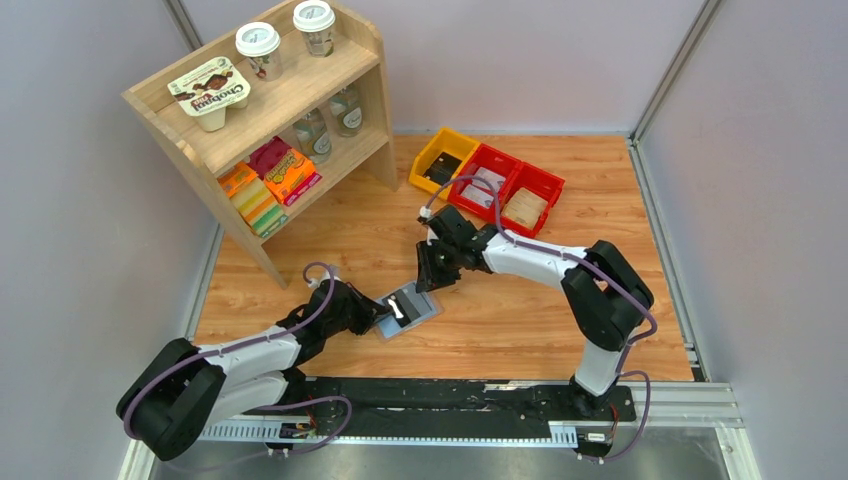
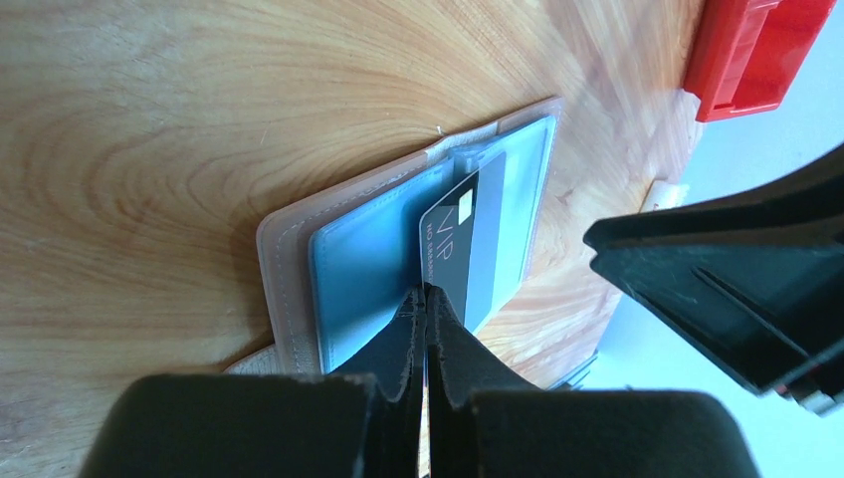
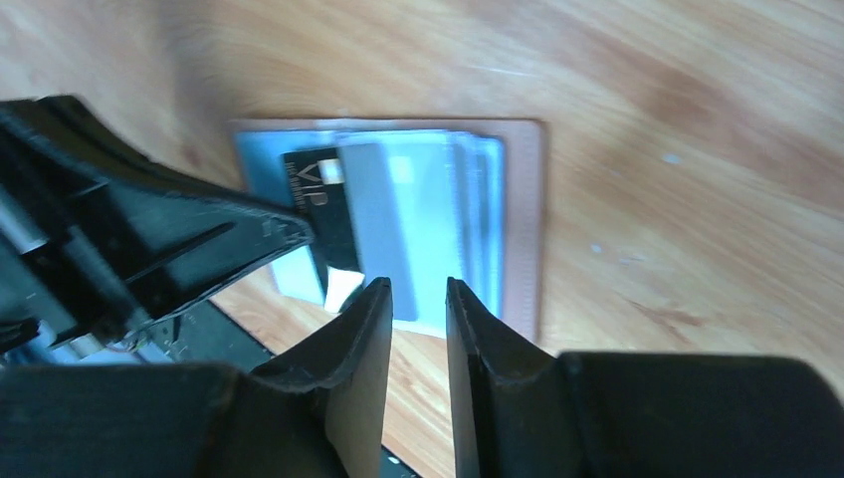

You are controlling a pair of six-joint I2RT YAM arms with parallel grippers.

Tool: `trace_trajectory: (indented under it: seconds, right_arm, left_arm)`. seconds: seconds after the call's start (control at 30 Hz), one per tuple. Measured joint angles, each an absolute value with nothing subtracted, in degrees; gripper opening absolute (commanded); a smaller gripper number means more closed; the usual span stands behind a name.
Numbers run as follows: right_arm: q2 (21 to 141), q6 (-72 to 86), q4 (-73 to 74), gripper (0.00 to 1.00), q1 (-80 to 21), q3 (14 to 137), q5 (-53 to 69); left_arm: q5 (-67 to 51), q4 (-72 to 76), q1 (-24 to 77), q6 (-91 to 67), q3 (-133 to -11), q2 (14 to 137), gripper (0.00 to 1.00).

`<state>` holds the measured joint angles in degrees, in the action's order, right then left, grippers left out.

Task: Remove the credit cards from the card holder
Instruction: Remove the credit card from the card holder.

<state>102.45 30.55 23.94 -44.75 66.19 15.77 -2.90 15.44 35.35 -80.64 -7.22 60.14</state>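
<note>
Resting closed against the black card point(image 2: 463, 254), left hand point(image 2: 425, 299) hides its corner.

Lower centre, left wrist view: the left gripper point(image 2: 426, 295) is hiding a corner of the black VIP card point(image 2: 460, 249); upper right, the frame edge is cropping the red bin point(image 2: 751, 50).

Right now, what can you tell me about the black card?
The black card is thin, flat and looks like plastic. It has white "VIP" letters, a small pale square and a grey band along one side. It lies flat in the open blue holder on the table. The left gripper is shut, with its tips at the card's near edge. The right gripper hangs open close above.
</note>
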Motion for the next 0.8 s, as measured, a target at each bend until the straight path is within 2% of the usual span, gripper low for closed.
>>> trace_trajectory:
  seconds: [0.23,0.33,0.6,0.8]
  right_arm:
    - [103.68,29.15,22.63,0.25,-47.09,68.55,21.02]
    - [106.24,29.06,22.57,0.24,-47.09,68.69,22.44]
    - [110.98,28.86,23.62,0.24,-45.28,69.08,27.83]
    - [111.42,27.7,24.25,0.24,-44.8,69.45,28.97]
  left_arm:
    - [-2.9,15.62,35.33,-80.58,-7.22,60.12,0.0]
    - [-2.92,15.64,35.27,-80.49,-7.22,60.12,0.03]
    - [-3.64,15.66,33.85,-79.11,-7.22,60.12,0.32]
    - [-6.31,17.32,30.7,-76.97,-7.22,61.23,0.4]
